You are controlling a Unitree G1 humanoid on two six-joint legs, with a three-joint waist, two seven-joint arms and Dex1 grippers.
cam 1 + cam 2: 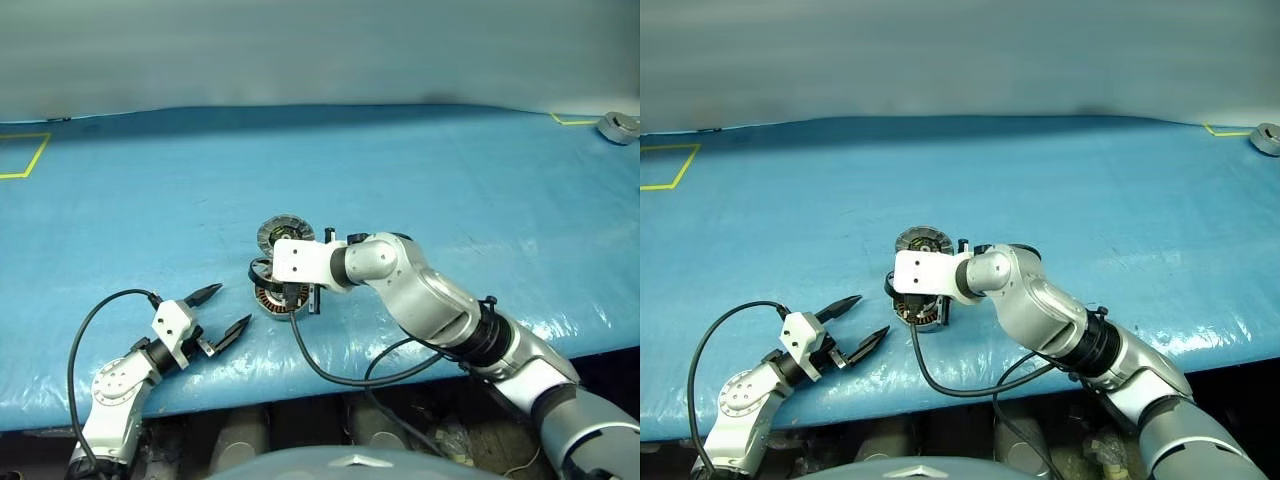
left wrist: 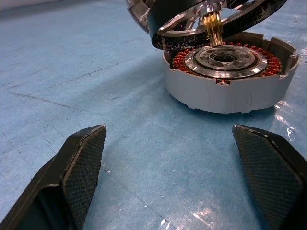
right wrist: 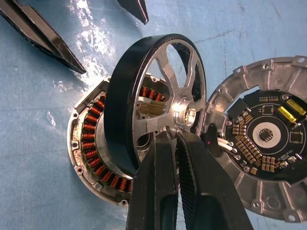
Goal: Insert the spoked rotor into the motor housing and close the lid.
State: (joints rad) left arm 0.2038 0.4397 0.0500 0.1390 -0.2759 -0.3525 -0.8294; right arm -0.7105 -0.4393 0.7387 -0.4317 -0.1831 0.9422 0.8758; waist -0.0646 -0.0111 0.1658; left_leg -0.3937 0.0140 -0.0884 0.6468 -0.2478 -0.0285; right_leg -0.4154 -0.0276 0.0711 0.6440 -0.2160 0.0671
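Note:
The spoked rotor (image 3: 120,96), a dark-rimmed ring with silver spokes, hangs tilted just above the motor housing (image 3: 91,139). My right gripper (image 3: 175,139) is shut on a spoke near the rotor's hub. The housing (image 2: 225,91) rests on the blue mat with its copper windings and silver centre hub facing up. The rotor's lower edge (image 2: 182,43) sits close over the housing's rim. The lid (image 1: 285,233) lies just behind the housing, dark circuit face (image 3: 268,143) up. My left gripper (image 1: 230,307) rests open on the mat, left of the housing and pointing toward it, with nothing between its fingers (image 2: 81,163).
The blue mat (image 1: 450,180) covers the table, and its front edge runs just under both arms. Yellow tape marks (image 1: 25,155) lie at the far left. A grey object (image 1: 618,127) sits at the far right corner. A black cable (image 1: 330,375) trails from the right wrist.

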